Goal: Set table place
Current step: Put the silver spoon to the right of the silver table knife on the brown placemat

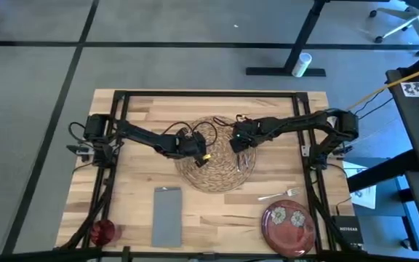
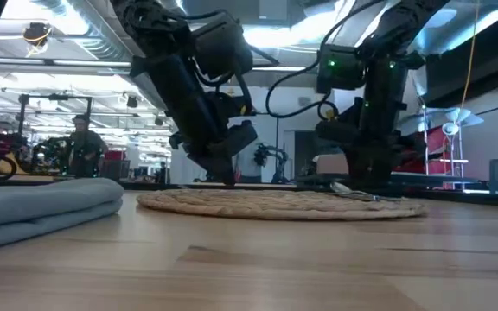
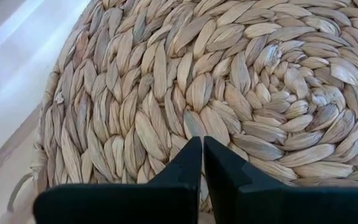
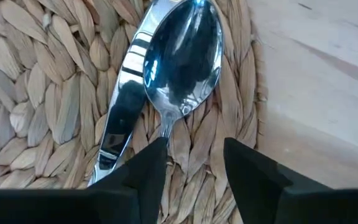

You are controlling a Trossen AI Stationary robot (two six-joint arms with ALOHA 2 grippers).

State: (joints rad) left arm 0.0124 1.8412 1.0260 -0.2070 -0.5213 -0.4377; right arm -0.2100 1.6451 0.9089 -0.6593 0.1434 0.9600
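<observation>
Nearest my low camera lies the folded gray napkin [image 2: 46, 206], resting on the wooden table [image 2: 318, 259]; from above I see the same napkin [image 1: 167, 216] as a long rectangle well clear of the round woven mat [image 1: 215, 156], toward the edge of the table [image 1: 137, 116] that carries the remaining tableware. A small red cup [image 1: 102, 232] stands near the corner beside the napkin. The dark red plate [image 1: 288, 227] with two pale flowers sits near the opposite corner of that edge, and a fork [image 1: 278, 194] lies on bare wood between plate and mat. Both arms reach in over the mat. My left gripper [image 3: 202, 149] is low over the weave on its own side of the mat [image 3: 229, 81], its two fingers [image 3: 188, 165] pressed together with only a hairline between them and nothing held. My right gripper [image 4: 194, 152] is at the mat's opposite side, fingers [image 4: 151, 158] spread apart and straddling the neck of a silver spoon [image 4: 185, 56] without touching it that I can see. The spoon lies bowl-up on the mat [image 4: 36, 93] near its rim, with a silver knife [image 4: 123, 106] just beside it and partly under the bowl's edge. In the low view a person [image 2: 82, 142] stands far off in the room.
</observation>
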